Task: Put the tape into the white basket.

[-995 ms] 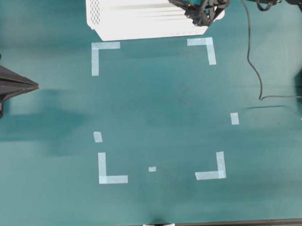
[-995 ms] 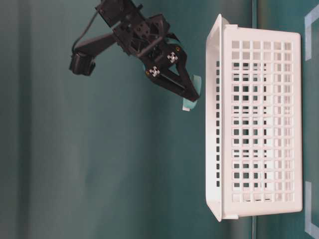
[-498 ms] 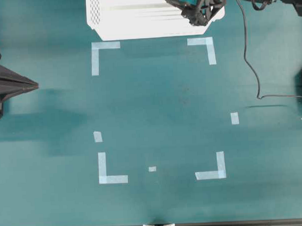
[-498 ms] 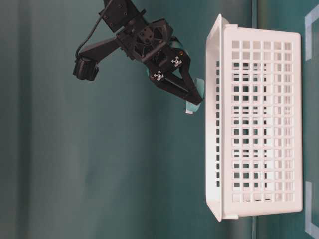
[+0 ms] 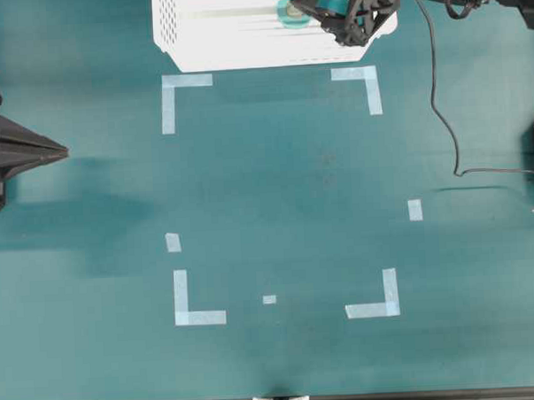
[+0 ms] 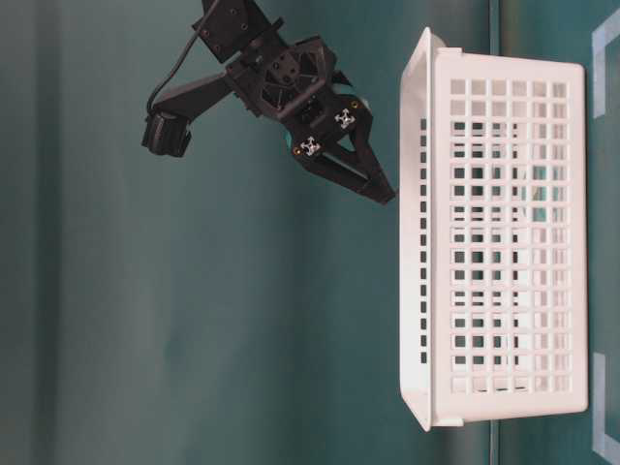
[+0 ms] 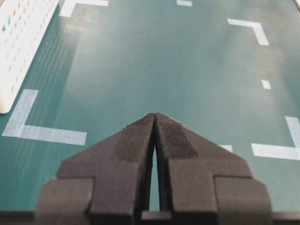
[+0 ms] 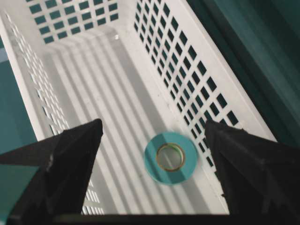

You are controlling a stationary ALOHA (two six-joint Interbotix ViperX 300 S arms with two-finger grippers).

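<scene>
No readable text anywhere.
Neither basket, tape roll, table nor arms carry any legible word, brand or number.

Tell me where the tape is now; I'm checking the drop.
The tape lies flat on the white basket's slatted floor, below the open right gripper, near one perforated side wall.

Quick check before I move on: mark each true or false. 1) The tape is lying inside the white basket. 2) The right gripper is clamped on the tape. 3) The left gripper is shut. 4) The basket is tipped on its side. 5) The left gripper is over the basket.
1) True: the tape lies flat on the slatted floor of the white basket.
2) False: the right gripper is open above the basket, with nothing between its fingers.
3) True: the left gripper has its fingers together.
4) False: it stands upright, opening upward.
5) False: it is over bare table, away from the basket.
</scene>
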